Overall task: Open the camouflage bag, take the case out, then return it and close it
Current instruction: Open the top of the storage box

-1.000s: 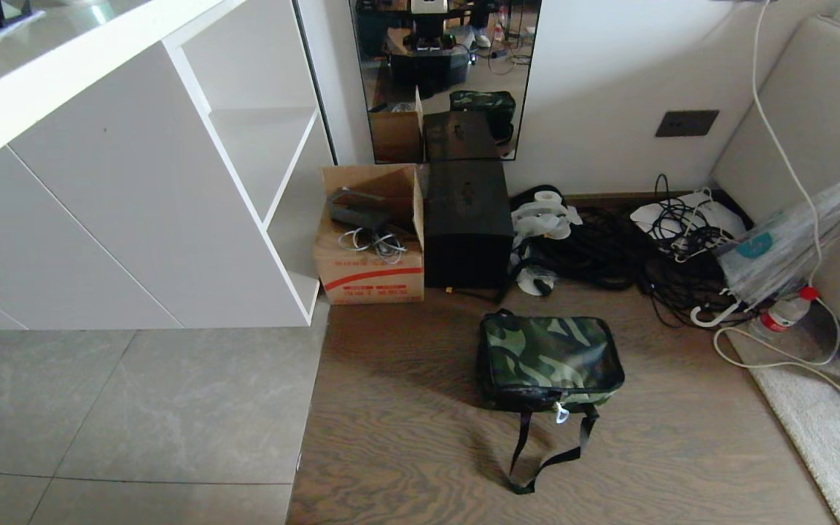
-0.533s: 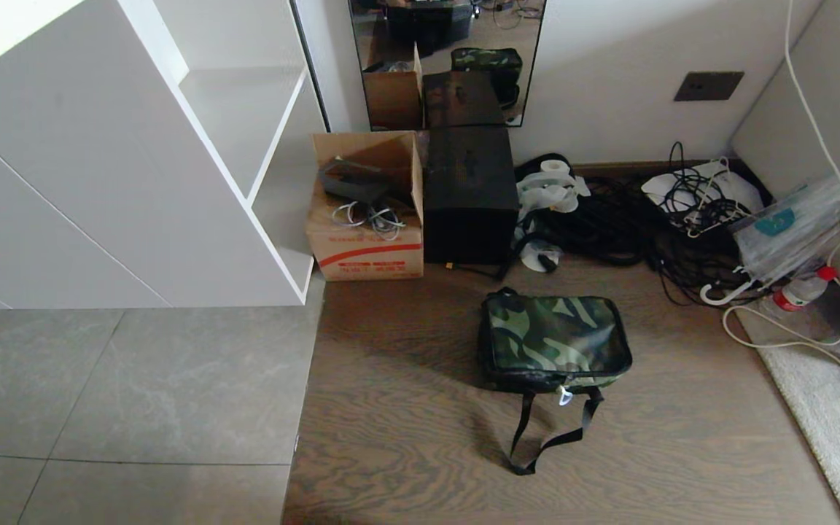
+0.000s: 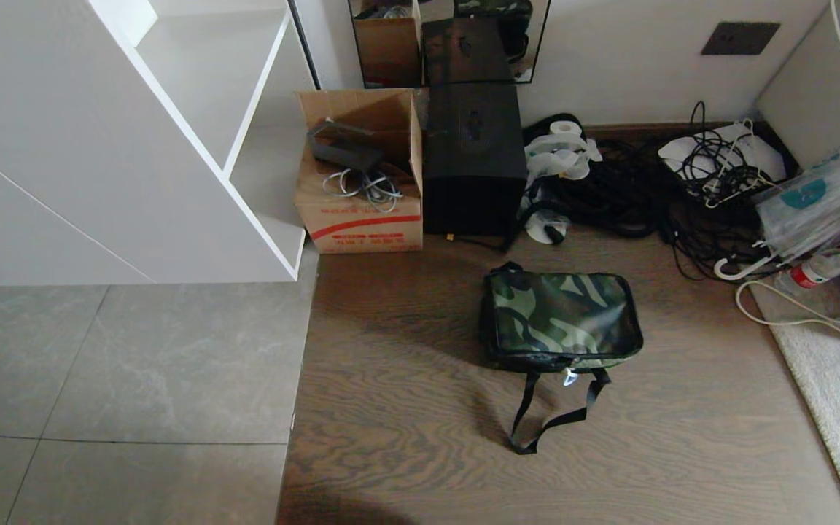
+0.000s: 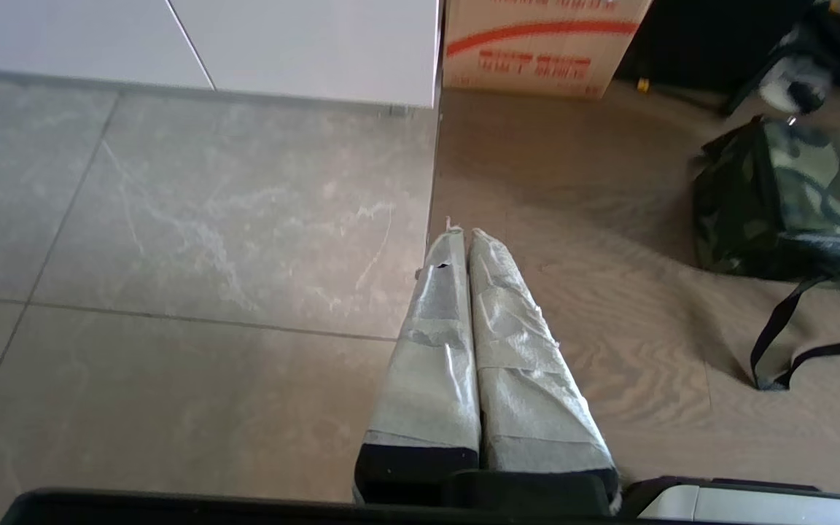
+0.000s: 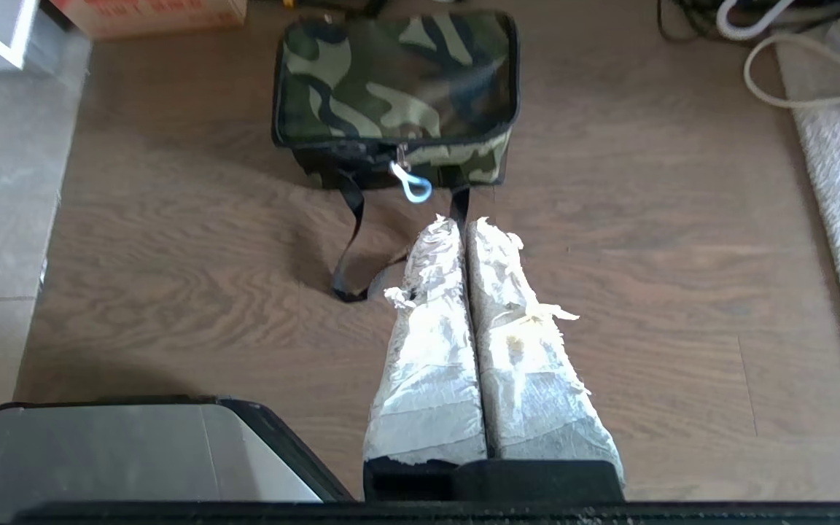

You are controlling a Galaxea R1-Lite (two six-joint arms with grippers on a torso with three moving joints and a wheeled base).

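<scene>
The camouflage bag [image 3: 562, 319] lies zipped on the wooden floor, its black strap [image 3: 551, 415] trailing toward me and a pale ring on the zip pull [image 5: 410, 184]. The case is hidden. Neither arm shows in the head view. My right gripper [image 5: 461, 221] is shut and empty, hanging above the floor just short of the bag [image 5: 398, 91], over its strap. My left gripper [image 4: 464, 232] is shut and empty too, over the seam between tile and wood, well to the side of the bag [image 4: 799, 197].
A brown cardboard box [image 3: 362, 182] with a red stripe and a tall black box [image 3: 472, 160] stand against the wall behind the bag. Black cables [image 3: 653, 197], an umbrella [image 3: 806, 204] and a bottle [image 3: 821, 268] crowd the far right. A white cabinet [image 3: 99, 146] fills the left; a rug [image 3: 828, 394] edges the right.
The whole head view has tilted downward, so the bag, boxes and wall have slid up the picture. Nothing on the floor has moved.
</scene>
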